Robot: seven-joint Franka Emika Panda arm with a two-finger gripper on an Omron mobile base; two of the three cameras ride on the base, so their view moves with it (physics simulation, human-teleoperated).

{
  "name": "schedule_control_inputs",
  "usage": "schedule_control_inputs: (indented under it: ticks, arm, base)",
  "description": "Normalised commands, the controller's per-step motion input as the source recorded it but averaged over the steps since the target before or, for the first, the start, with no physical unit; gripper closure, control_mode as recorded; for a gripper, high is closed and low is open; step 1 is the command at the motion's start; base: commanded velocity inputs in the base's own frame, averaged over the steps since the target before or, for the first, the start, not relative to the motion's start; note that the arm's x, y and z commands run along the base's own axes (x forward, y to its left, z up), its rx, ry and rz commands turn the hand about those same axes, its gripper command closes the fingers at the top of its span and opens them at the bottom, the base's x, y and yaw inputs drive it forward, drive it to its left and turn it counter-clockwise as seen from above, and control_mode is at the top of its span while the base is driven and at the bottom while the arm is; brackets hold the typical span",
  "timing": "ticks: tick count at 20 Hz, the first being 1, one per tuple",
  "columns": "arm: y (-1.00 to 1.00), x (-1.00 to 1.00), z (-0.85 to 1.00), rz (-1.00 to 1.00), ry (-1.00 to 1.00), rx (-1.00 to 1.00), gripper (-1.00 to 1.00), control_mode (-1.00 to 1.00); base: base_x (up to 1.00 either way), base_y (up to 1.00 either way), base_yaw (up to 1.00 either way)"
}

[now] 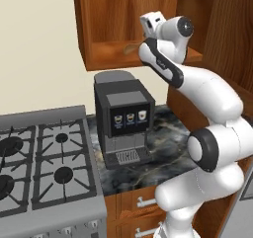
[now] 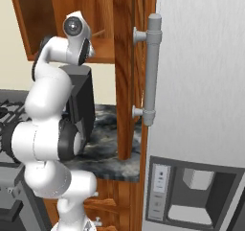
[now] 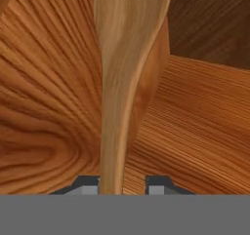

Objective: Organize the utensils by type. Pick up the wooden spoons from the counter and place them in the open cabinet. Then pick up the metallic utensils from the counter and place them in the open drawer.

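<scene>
Kitchen; stove [image 1: 44,168], coffee machine [image 1: 123,118], fridge [image 2: 201,105]

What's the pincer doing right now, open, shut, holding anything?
Pincer: closed on a wooden spoon, gripped by the handle, with the bowl end reaching into the open cabinet.
</scene>
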Motion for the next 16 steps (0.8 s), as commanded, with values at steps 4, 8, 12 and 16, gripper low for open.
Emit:
schedule_control_inputs:
  ticks: [4,8,12,16]
  arm:
    - [0.01,0.30,-0.03,0.00,0.00,0.00,1.00,-1.00]
    - [0.04,0.22,-0.10,0.00,0.00,0.00,1.00,-1.00]
    - [0.05,0.23,-0.09,0.00,0.00,0.00,1.00,-1.00]
    - [0.07,0.17,-0.12,0.00,0.00,0.00,-1.00,-1.00]
  base:
    - [0.00,0.00,0.00]
    - [0.00,0.00,0.00]
    - [0.00,0.00,0.00]
    - [0.00,0.00,0.00]
